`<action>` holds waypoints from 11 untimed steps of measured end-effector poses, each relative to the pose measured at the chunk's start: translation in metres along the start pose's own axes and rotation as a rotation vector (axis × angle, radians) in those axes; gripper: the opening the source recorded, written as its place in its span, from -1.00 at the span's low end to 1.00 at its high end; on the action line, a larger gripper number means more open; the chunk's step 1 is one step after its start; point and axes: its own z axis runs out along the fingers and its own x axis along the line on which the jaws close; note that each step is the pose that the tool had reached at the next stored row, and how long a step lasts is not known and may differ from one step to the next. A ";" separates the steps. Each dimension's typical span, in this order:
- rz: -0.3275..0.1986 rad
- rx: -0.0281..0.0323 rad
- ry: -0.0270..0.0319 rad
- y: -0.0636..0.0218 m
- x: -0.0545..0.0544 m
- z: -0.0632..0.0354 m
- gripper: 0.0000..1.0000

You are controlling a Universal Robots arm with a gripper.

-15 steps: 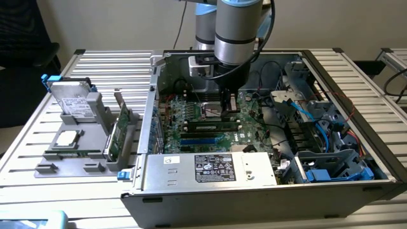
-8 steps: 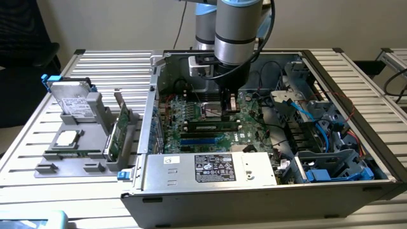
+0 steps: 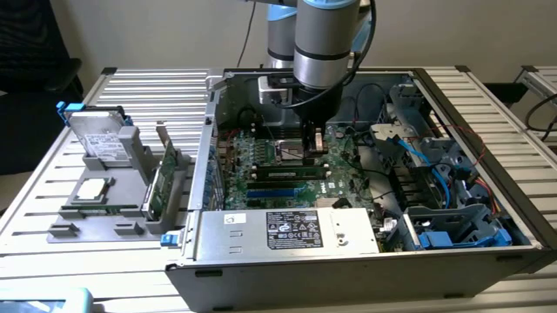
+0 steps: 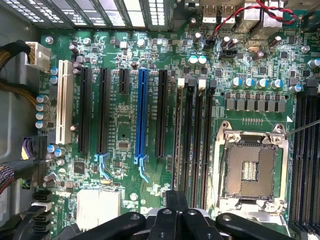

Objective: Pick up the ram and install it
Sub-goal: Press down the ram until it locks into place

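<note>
The ram [image 3: 291,174], a long narrow green stick, sits along one of the black slots on the motherboard [image 3: 261,163] inside the open computer case. My gripper [image 3: 317,146] hangs from the arm just above the board, beside the processor socket and slightly behind the ram, not touching it. In the wrist view its black fingers [image 4: 175,216] meet with nothing between them, above the row of black memory slots [image 4: 194,135] and next to the empty processor socket [image 4: 250,172].
The case walls [image 3: 202,150] and the power supply [image 3: 296,229] ring the board. Blue cables and drive cages [image 3: 452,195] crowd the exterior view's right. On the exterior view's left, a grey fixture [image 3: 96,225] holds a hard drive [image 3: 98,134], a silver processor [image 3: 91,190] and a green expansion card [image 3: 161,179].
</note>
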 end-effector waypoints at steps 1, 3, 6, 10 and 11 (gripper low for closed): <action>0.007 -0.0003 -0.0001 0.0000 0.000 0.0001 -0.79; 0.023 -0.0007 -0.0004 -0.0001 0.000 0.0004 -0.79; 0.038 -0.0012 -0.0020 -0.0002 0.000 0.0004 -0.79; 0.038 -0.0012 -0.0022 -0.0122 0.000 0.0012 -0.79; 0.038 -0.0012 -0.0022 -0.0166 0.000 0.0017 -0.79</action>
